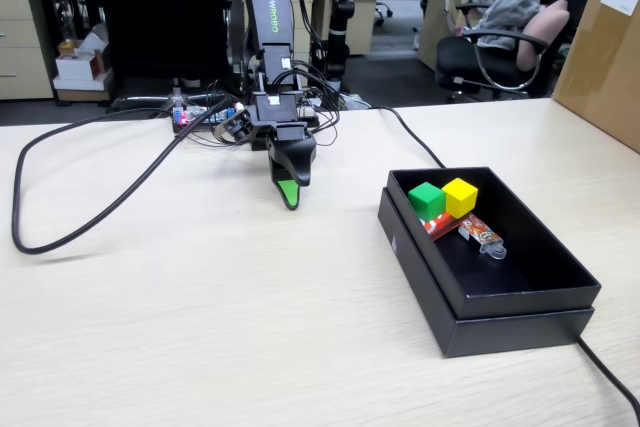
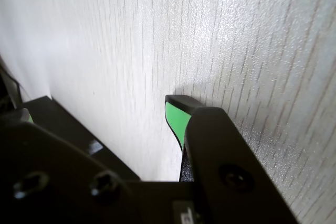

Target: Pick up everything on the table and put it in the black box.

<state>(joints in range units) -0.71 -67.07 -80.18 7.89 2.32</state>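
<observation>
Four small task items already lie inside the shallow matte black cardboard box (image 1: 520, 292), which sits nearest the fixed camera on the right part of the large light beige wood-grain table (image 1: 200, 327). Within the box, at its far left corner, the green cube (image 1: 426, 200) and the yellow cube (image 1: 460, 196) stand side by side and touching, the yellow one to the right. Just in front of them the red oblong block with white markings (image 1: 443, 225) lies flat, partly hidden under the green cube's edge, and beside it rests a small orange-patterned wrapped packet (image 1: 482, 236). Farther back and to the left, well apart from the box, the black gripper with green-lined tips (image 1: 288, 191) points down at the bare tabletop with nothing in it. The wrist view shows one green-faced fingertip (image 2: 175, 119) above the wood grain and a second green edge far off at the left, so the jaws stand spread apart. Beyond, black cables (image 1: 60, 187) loop across the table toward the arm's base.
</observation>
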